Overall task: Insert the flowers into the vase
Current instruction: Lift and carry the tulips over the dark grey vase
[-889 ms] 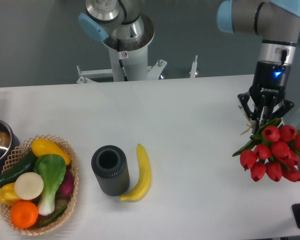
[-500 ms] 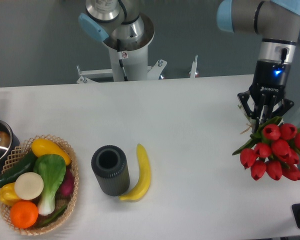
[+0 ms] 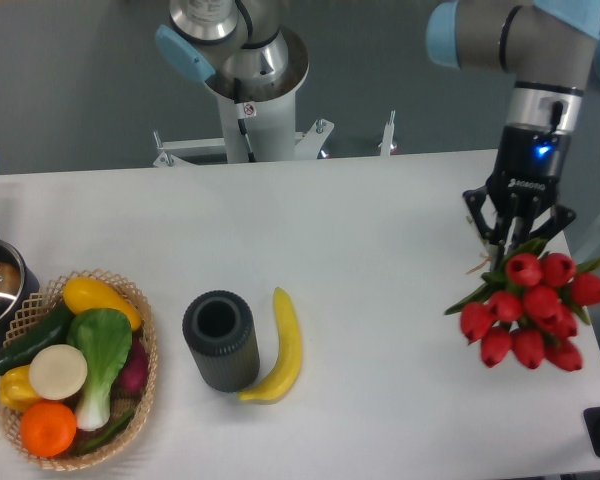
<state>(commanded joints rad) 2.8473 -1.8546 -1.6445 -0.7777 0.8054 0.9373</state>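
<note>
Tulips hang pinched by their stems in the end effector, needing an upright carry over the vase.

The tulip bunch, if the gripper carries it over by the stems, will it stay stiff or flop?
The flowers would probably sag a little: the red heads fan out well below the gripper. The bunch looks top-heavy, so it may swing. It is wider than the vase mouth, so the leaves may snag.

"ROBOTIQ" in white on the black end effector body.
</note>
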